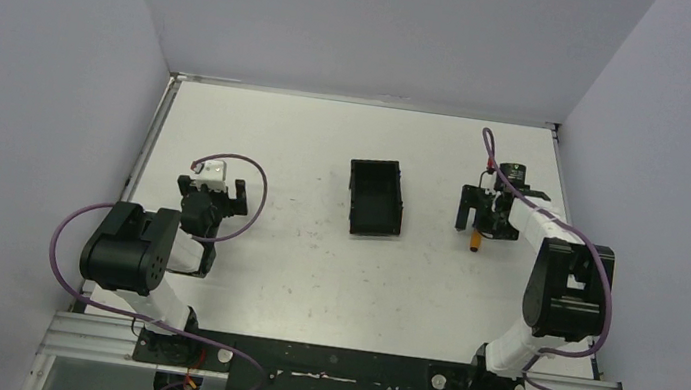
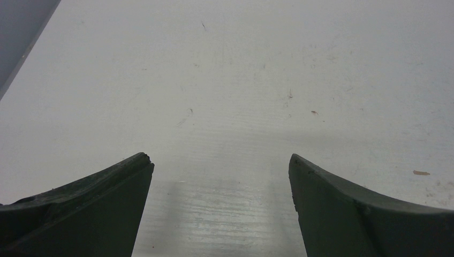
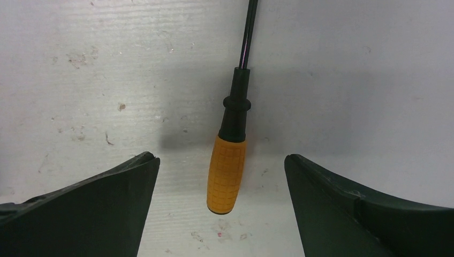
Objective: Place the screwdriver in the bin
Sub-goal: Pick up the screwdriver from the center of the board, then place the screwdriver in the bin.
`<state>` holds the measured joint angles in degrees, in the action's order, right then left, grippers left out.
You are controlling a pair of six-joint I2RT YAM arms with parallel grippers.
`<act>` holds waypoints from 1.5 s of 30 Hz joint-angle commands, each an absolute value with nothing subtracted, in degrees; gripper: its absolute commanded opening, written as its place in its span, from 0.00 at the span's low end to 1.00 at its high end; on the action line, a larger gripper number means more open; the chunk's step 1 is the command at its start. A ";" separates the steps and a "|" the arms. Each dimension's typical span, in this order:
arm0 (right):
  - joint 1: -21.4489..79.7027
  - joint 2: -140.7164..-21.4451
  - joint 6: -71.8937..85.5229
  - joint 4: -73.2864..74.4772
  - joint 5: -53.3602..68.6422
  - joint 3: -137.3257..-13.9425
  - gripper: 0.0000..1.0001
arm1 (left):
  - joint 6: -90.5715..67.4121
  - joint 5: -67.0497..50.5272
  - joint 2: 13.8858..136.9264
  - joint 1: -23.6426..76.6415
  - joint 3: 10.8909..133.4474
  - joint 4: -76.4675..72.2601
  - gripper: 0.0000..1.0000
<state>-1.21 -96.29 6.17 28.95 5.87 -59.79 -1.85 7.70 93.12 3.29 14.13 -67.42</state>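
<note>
Your open right hand (image 3: 220, 158) straddles the short orange-handled screwdriver (image 3: 226, 179) on the white desk (image 3: 80, 80), aligned to pinch its handle; the low black plastic bin (image 1: 376, 199) waits well apart.

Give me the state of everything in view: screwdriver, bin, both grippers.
Screwdriver: lying flat on the table between the right gripper's fingers, not gripped.
Bin: upright on the table, looks empty, apart from both arms.
Right gripper: open, straddling the orange handle with a gap on each side.
Left gripper: open, nothing between its fingers, only bare table below.
</note>
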 commanded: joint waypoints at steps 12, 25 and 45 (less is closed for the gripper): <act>-1.67 -102.04 5.58 30.97 3.34 -63.62 0.45 | -1.84 7.98 92.27 3.34 14.50 -69.53 0.97; -0.94 -94.06 4.07 30.96 3.00 -66.92 0.00 | -1.78 7.97 92.28 3.34 14.50 -69.48 0.97; 14.73 -88.57 7.00 42.18 -1.71 -87.25 0.00 | -1.77 7.99 92.28 3.34 14.50 -69.51 0.97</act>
<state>11.53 -91.42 6.28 41.47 0.21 -83.55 -1.87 7.70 93.12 3.29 14.13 -67.42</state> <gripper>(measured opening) 0.248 0.971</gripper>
